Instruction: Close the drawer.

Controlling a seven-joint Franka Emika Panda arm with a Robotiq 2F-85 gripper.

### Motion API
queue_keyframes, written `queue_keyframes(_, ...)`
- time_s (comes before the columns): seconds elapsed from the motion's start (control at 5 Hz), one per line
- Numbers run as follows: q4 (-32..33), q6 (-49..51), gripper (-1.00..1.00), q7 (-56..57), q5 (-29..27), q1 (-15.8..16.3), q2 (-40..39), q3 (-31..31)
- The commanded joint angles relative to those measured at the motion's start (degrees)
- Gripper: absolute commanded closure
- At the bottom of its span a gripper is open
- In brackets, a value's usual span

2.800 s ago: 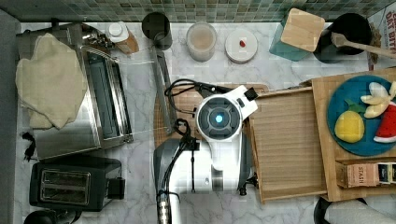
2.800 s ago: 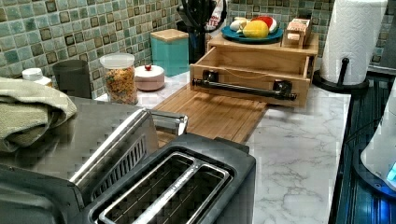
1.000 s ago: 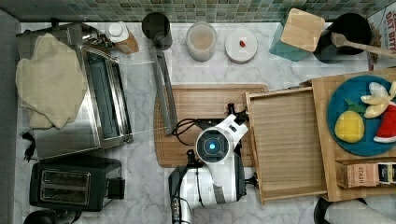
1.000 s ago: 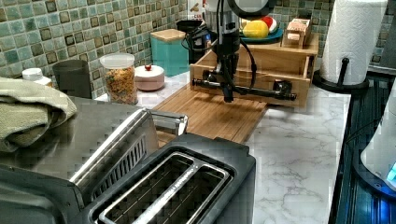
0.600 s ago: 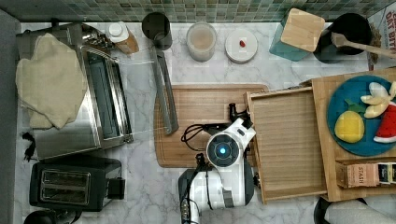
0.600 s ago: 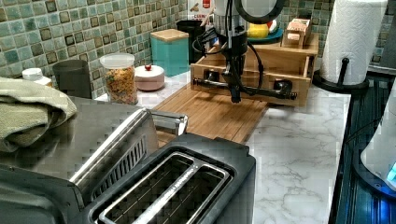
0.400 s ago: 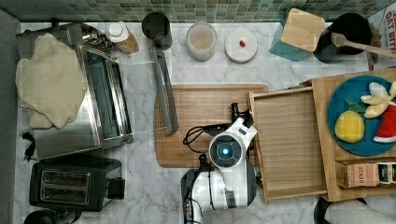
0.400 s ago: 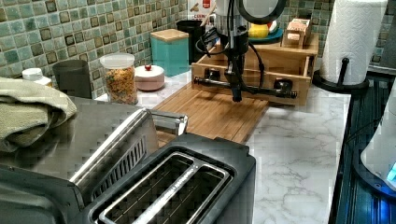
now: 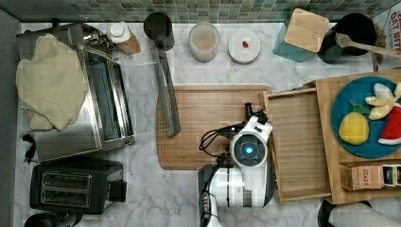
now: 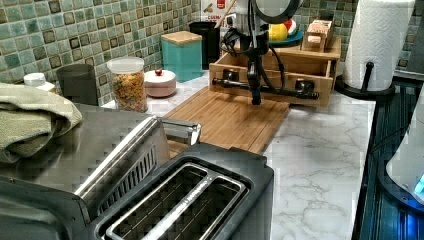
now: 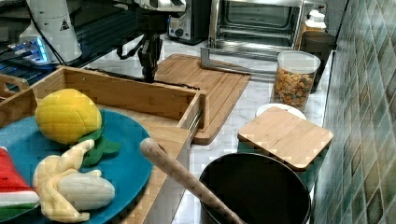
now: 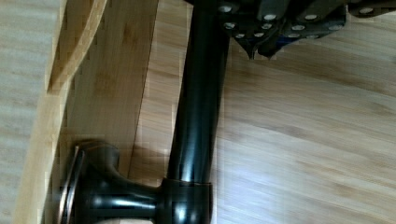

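- The drawer (image 9: 295, 142), a shallow bamboo tray with thin raised rims and a finely striped floor, stands pulled out of its bamboo box (image 9: 331, 142) near the worktop's edge at the top view's right, overhanging the cutting board (image 9: 208, 123).
- A dark, glossy round bar handle (image 10: 265, 88) on two flared posts runs along the drawer's front.
- The arm reaches straight down, wrist vertical; the gripper (image 10: 256, 97) hangs in front of the handle, fingertips (image 12: 261, 42) beside the bar. Whether it is released or clenched, I cannot tell.
- The cutting board is flat wood with rounded corners and a groove, lying on marbled white worktop (image 9: 184, 198).
- A blue plate (image 9: 352, 101) of plush fruit sits atop the box.
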State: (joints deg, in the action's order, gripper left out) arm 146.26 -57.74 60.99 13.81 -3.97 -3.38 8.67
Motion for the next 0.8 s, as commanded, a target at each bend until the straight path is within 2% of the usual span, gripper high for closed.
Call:
queue_keyframes(0.2, -21.2, -4.0, 1.0, 16.5, -9.8, -13.1, -8.1, 12.5)
queue_keyframes(0.4, -24.8, -3.3, 1.0, 17.3, -9.4, -14.7, -10.5, 13.4)
queue_keyframes(0.6, -23.8, -4.6, 1.0, 11.0, -4.1, -14.2, -9.7, 15.1)
queue_keyframes(0.8, -18.8, -8.4, 1.0, 4.0, 0.4, -12.0, -6.4, 17.3)
